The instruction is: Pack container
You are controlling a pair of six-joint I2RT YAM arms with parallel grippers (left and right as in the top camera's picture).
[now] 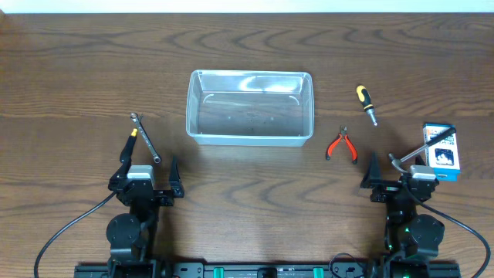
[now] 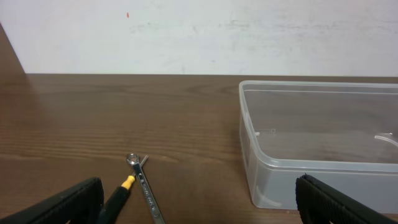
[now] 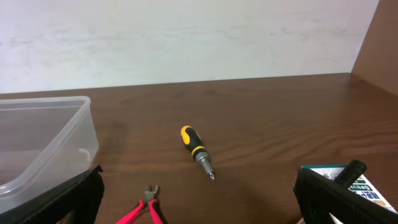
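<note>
**A:** Two grippers down at the near edge. How do their fingers stand?

**B:** The left gripper (image 1: 148, 173) has its fingers spread wide with nothing between them. The right gripper (image 1: 398, 173) stands the same way, wide and bare. Both sit well above the wooden table (image 1: 69, 69).

**A:** And the container?

**B:** The container (image 1: 248, 140) stands upright in the middle of the table, beyond the arms and between them, with a long side facing them. From the left wrist it shows ahead and to the right of the fingers. From the right wrist only its right end shows, at the left.

**A:** What lies to its left?

**B:** A wrench (image 1: 147, 139) lies just ahead of the left gripper, well apart from the container. It crosses a small tool (image 1: 132, 141) with a yellow-and-black handle, and the two touch.

**A:** And to its right?

**B:** A yellow-and-black screwdriver (image 1: 366, 104) lies there, its tip pointing toward the arms. Nearer the arms are red-handled pliers (image 1: 342, 146), handles toward the arms. A blue-and-white box (image 1: 442, 148) sits just to the right of the right gripper.

**A:** Is something on that box?

**B:** A black-handled object (image 1: 438, 137) lies across it, with a metal shaft reaching toward the gripper. It is possibly another tool, but the view is too poor to say which.
</note>
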